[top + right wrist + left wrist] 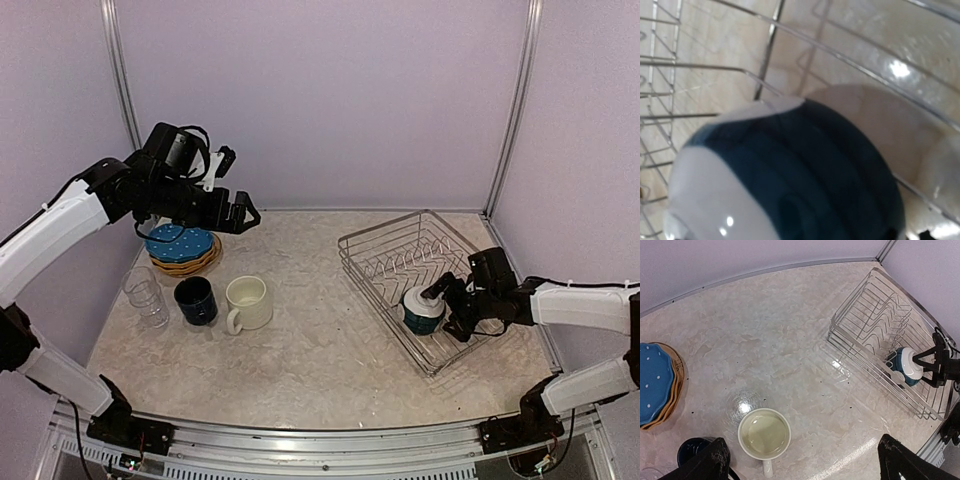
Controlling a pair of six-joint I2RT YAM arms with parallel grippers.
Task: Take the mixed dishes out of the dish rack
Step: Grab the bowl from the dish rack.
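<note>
One dish lies in the dish rack [372, 262]: the teal bowl [422, 312], which seems tipped and sits close to a wire wall, right in front of the right fingers [931, 354]. Those fingers are spread to either side of the bowl's edge. Whether they touch it cannot be told, since the bowl's glazed side fills the right wrist view. The glaze looks slick and the body is round, so I judge a pinch across the rim, one finger inside and one outside, safer than squeezing the belly. Close gently, lift straight up until the bowl clears the wire wall beside the fingers, then carry it out to the desk [320, 340]. The left fingers [710, 462] are spread wide and empty, hanging above the cream mug [764, 435] and navy mug [692, 450], well apart from the rack
</note>
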